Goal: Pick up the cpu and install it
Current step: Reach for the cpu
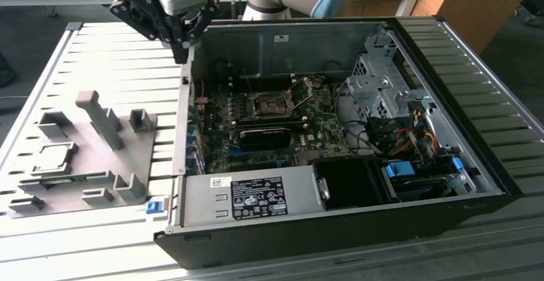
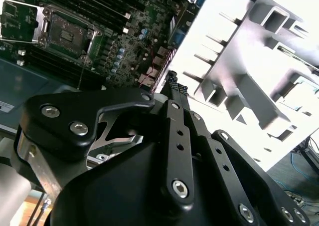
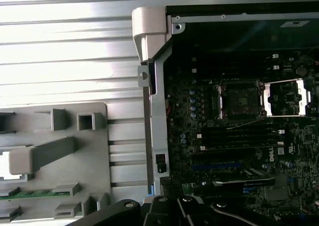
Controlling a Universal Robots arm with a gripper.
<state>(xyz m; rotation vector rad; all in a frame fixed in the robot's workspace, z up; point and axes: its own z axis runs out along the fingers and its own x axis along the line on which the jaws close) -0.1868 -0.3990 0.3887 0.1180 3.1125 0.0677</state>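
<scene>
In the exterior view the cpu [image 1: 53, 158], a small silvery square, lies on the grey parts fixture [image 1: 93, 166] at that view's left. My gripper [image 1: 180, 57] hangs well above and beyond it, over the far left corner of the open computer case [image 1: 340, 223]. Its fingers meet in one dark tip, shut and holding nothing. The dark cpu socket [image 1: 274, 106] on the motherboard [image 1: 323, 128] stands open with its metal frame lifted. Both wrist views show the socket [image 3: 239, 100] [image 2: 70, 34] and the gripper tip [image 3: 169, 182] [image 2: 172, 80].
A green memory stick [image 1: 64, 180] [image 3: 30, 192] lies in the fixture near the cpu. Upright grey posts [image 1: 100, 118] rise from the fixture. The case wall [image 3: 152, 111] separates fixture and motherboard. A drive cage [image 1: 383, 83] and cables [image 1: 408, 134] fill the case's right side.
</scene>
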